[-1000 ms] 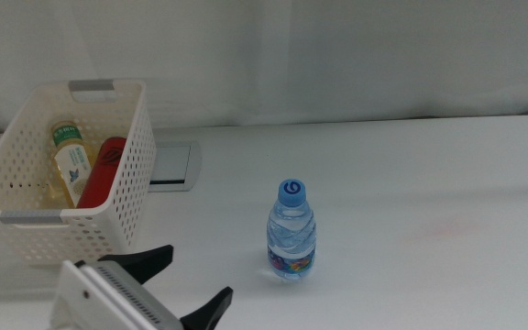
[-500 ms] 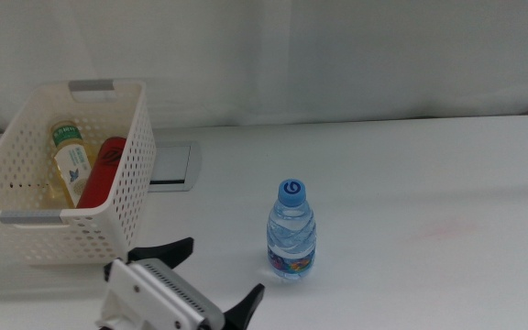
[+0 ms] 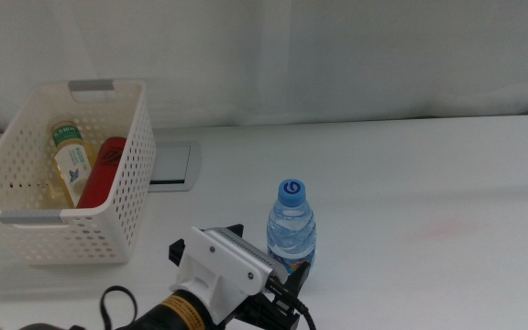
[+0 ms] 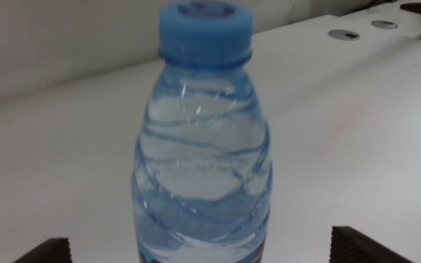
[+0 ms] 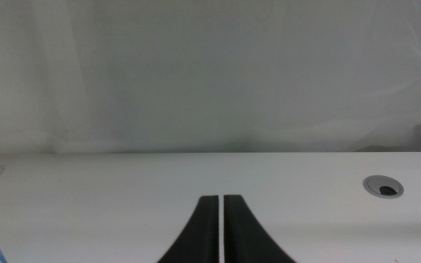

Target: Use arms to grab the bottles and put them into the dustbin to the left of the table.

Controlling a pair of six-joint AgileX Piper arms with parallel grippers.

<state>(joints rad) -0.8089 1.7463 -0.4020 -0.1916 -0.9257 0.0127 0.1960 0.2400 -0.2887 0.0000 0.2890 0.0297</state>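
No legible text is found: print on the tea bottle (image 3: 68, 158) and water bottle (image 3: 291, 234) labels is too small.

Grey table plate (image 3: 170, 166), table grommets (image 4: 343, 34).

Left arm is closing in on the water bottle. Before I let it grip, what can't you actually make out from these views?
- Water bottle base: cut off by the bottom edge in the left wrist view, hidden behind the left gripper in the middle view.
- Contact between the jaws and the bottle: cannot tell; only the jaw tips show, spread wide.
- Tea bottle and cola can in the dustbin: lower parts hidden by its wall.
- Right gripper: absent from the middle view.
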